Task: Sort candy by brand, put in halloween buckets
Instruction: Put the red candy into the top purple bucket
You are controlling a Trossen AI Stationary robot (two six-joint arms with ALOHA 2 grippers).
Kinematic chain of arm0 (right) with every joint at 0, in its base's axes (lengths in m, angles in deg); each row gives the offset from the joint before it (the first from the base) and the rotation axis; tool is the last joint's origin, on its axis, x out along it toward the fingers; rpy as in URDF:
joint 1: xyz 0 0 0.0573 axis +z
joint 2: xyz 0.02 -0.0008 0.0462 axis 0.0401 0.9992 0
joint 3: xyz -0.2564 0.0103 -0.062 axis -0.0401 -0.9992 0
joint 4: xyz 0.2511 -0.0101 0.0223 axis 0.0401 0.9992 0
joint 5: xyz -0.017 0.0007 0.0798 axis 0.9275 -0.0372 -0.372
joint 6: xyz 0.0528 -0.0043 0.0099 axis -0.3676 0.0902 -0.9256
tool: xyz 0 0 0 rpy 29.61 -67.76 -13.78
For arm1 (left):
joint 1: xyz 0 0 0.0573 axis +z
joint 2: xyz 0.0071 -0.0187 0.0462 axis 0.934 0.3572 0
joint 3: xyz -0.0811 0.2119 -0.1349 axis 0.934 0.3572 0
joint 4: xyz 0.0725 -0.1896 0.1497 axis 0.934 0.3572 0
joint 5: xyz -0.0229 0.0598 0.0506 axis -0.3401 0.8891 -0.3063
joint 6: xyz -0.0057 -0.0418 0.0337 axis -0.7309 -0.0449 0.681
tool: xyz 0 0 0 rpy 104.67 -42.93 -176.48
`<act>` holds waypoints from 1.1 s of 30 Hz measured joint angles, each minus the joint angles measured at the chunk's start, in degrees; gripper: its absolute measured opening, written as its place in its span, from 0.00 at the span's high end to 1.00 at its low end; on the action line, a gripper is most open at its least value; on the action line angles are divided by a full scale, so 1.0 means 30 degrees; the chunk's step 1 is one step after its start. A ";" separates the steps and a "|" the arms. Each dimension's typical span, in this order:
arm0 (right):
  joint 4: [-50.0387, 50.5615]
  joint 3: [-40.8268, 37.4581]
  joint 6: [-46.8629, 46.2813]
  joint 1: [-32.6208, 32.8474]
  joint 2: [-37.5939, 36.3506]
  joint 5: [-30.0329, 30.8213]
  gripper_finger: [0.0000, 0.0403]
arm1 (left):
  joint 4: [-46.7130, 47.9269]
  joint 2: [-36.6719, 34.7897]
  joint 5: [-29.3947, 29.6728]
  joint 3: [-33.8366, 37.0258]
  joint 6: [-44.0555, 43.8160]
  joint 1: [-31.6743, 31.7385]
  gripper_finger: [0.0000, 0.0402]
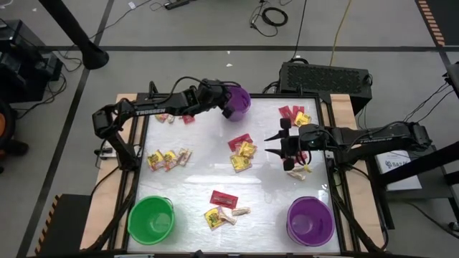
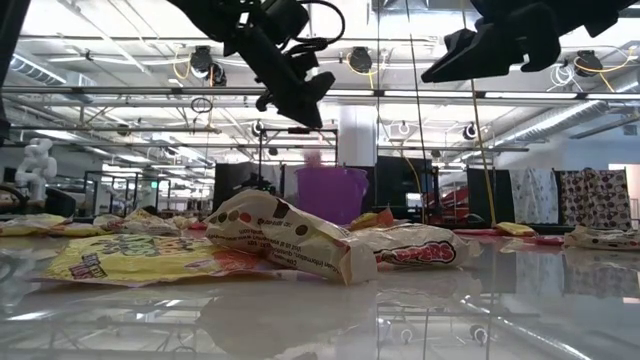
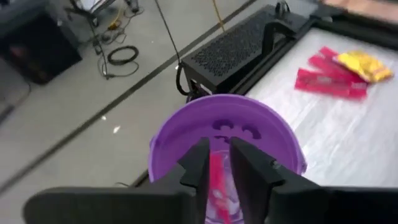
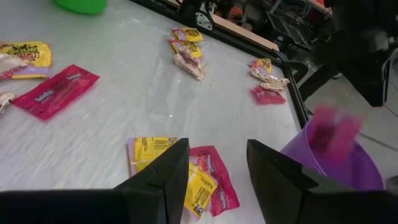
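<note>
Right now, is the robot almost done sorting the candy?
No, it has barely started. The left gripper is dropping a red packet into the far purple bucket. The right gripper hangs open over the table. Many sweets lie loose, and the green bucket looks empty.

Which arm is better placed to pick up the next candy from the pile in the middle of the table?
Right. The right gripper is open and hovers just beside the middle pile, which shows right under it in its wrist view. The left gripper is over the far purple bucket, a red packet falling from its fingers.
</note>
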 joint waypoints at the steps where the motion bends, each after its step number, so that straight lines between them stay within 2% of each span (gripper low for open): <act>1: 0.0000 0.0000 -0.0134 -0.0006 0.0000 0.0013 0.61 | 0.0041 -0.0055 0.0000 0.0000 -0.0362 -0.0002 0.78; 8: -0.0007 0.0000 -0.0052 -0.0005 0.0000 0.0007 0.61 | 0.1418 -0.1220 0.0011 0.0000 -0.0473 -0.0108 0.64; 16: 0.0282 0.0000 -0.0479 -0.0166 0.0130 0.0127 0.61 | 1.0337 -0.3566 0.0089 0.0190 0.0199 0.0321 0.62; 19: 0.0270 0.0000 -0.1424 -0.0466 0.0478 0.0175 0.61 | 1.1975 -0.3550 -0.0031 0.0641 0.0156 0.0959 0.62; 25: -0.0964 0.0000 -0.4709 -0.0799 0.1379 0.0919 0.61 | 1.1924 -0.3023 -0.1739 0.2379 -0.0469 0.2140 0.62; 31: -0.2340 0.0000 -1.0009 -0.0706 0.1636 0.1470 0.61 | 1.1741 -0.3030 -0.4402 0.3020 0.0546 0.1269 0.62; 33: -0.2699 0.0000 -1.1359 -0.0628 0.1625 0.1477 0.61 | 1.1844 -0.3030 -0.4208 0.3031 0.0698 0.0723 0.62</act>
